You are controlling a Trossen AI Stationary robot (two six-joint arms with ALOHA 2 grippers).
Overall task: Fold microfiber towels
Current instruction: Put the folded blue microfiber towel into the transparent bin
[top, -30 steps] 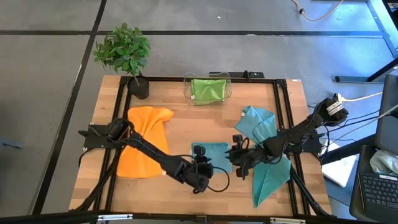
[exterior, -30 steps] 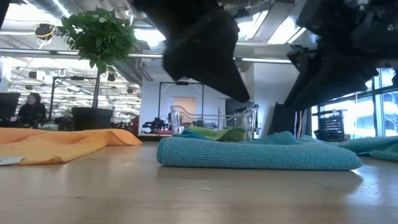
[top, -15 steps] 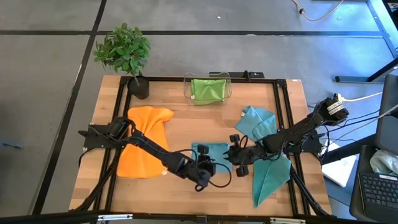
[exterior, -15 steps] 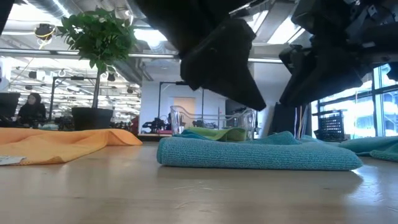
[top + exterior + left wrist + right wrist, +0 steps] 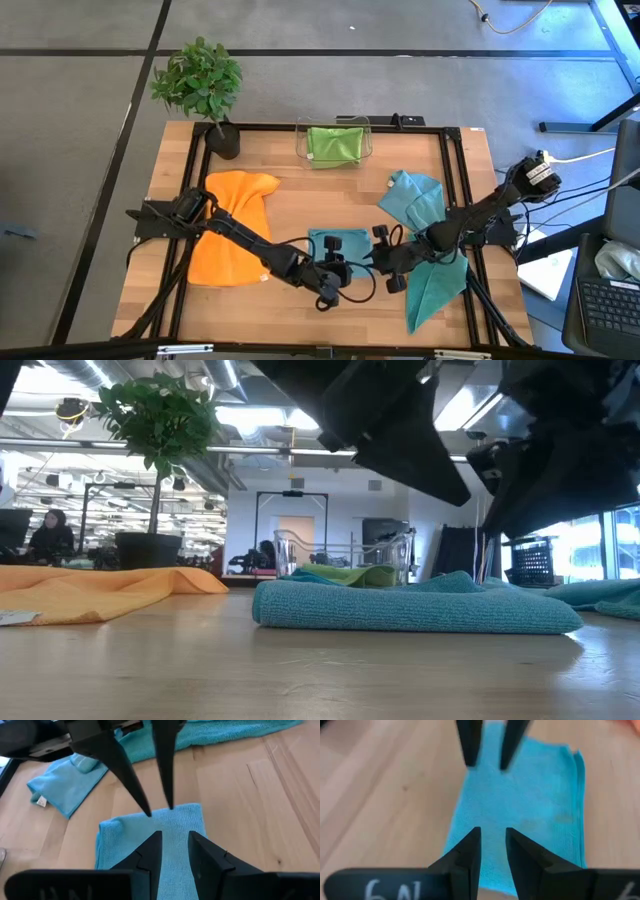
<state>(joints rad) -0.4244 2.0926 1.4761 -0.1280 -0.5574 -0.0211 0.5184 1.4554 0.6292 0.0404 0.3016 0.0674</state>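
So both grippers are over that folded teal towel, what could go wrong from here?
The left gripper and right gripper point at each other over the folded teal towel, fingertips close, so they could collide. Neither holds cloth; a low pass might snag the top layer and undo the fold. The unfolded teal towel lies beneath the right arm and could get dragged.

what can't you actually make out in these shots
- High view: the near edge of the folded teal towel is partly covered by the left gripper and right gripper.
- Low view: both grippers are cut off by the top edge, so only their lower parts are seen.
- Low view: the lime green towel is mostly behind the folded teal towel.
- High view: the left arm crosses the orange towel.
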